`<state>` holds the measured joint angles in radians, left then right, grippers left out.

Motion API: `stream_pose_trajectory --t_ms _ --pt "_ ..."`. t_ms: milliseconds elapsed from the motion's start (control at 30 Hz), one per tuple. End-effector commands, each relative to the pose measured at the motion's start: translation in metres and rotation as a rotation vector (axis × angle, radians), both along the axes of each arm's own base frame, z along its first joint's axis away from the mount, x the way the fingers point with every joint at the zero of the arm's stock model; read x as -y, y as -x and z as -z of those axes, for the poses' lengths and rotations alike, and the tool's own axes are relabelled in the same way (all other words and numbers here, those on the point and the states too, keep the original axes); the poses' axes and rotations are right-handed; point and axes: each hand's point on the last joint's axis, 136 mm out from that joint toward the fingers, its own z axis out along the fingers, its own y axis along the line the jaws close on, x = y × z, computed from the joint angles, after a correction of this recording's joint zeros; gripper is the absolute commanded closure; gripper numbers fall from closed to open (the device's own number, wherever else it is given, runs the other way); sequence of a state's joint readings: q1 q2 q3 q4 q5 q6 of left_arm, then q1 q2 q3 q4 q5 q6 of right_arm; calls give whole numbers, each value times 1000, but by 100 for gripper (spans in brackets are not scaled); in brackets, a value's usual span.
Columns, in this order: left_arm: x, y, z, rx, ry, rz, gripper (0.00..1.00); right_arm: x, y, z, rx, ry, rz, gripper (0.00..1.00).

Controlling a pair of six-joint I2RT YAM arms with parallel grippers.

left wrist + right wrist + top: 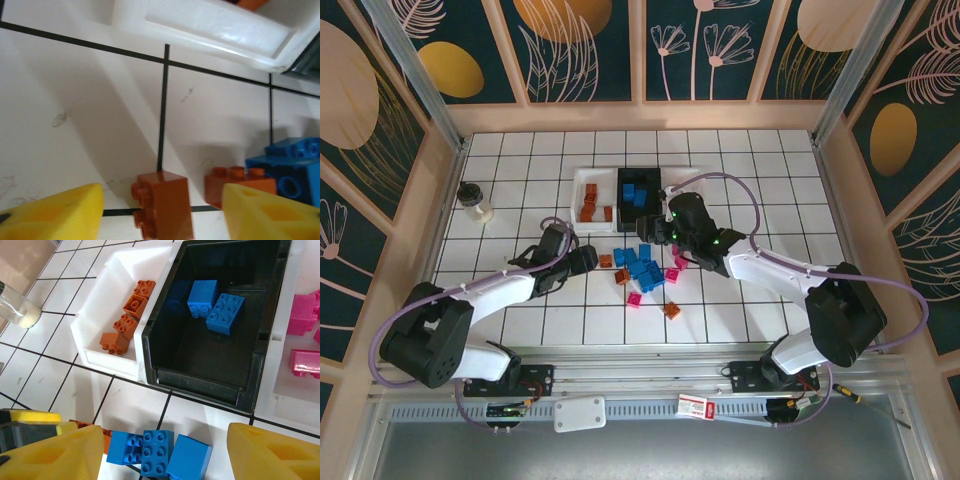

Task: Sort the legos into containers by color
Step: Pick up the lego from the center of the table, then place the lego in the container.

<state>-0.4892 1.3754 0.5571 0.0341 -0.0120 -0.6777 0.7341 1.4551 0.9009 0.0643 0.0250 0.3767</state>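
An orange-brown lego (162,210) stands on its side on the tiles between the yellow fingers of my left gripper (162,200), which is open and touches nothing. A second orange lego (235,182) and blue legos (295,170) lie just to its right. My right gripper (165,440) hangs open above three blue legos (160,452). Ahead of it stand the containers: a white tray (95,352) with orange legos, a black tray (200,375) with two blue ones and a white tray (285,395) with pink ones. From above, both grippers (592,258) (662,236) flank the loose pile (642,270).
A small clear jar (475,203) with a dark lid stands at the left of the tiled floor. Loose pink legos (634,299) and an orange one (671,310) lie nearer the arm bases. Wooden walls close in the tiled area.
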Motion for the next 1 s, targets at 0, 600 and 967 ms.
stream_pose_trajectory --t_ms 0,600,967 --pt "7 1 -2 -5 5 35 31 5 -2 -8 20 -21 26 33" --pt "8 -28 -47 88 15 -21 80 32 14 -5 16 -26 88 33" --pt "21 -160 -75 175 1 -111 73 47 29 12 -25 -6 102 33"
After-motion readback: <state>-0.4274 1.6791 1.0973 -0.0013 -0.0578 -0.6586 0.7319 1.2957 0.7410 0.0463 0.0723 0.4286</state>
